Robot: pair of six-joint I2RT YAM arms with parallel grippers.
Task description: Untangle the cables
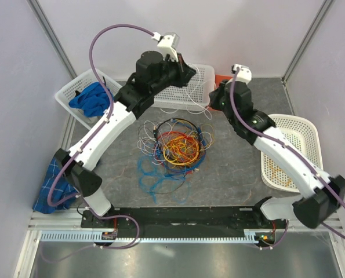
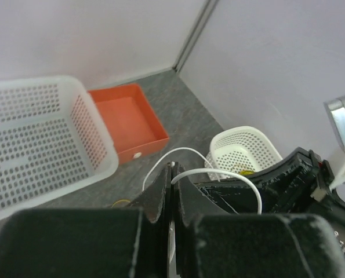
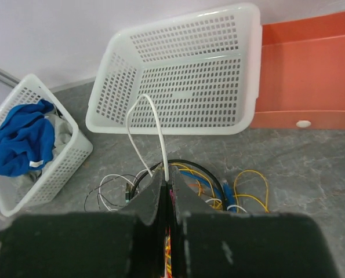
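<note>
**Both grippers nipped shut on white wire beyond the tangle**

The cables (image 1: 175, 147) lie in a loose, many-coloured heap on the grey table (image 1: 236, 174), between the two arms. Just past the heap, the right gripper (image 3: 162, 176) has its fingers pressed together on a white cable (image 3: 159, 136) that arches up from them. Farther back, the left gripper (image 2: 172, 171) is clamped just as tight, with a white wire (image 2: 230, 175) looping out of the pinch. I cannot tell whether it is the same strand. Behind stands the white basket (image 3: 172, 124), with an orange tray (image 3: 311, 63) beside it.

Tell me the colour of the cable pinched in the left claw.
White. The cable loops out of the shut left claw; the left wrist view shows it best.
</note>
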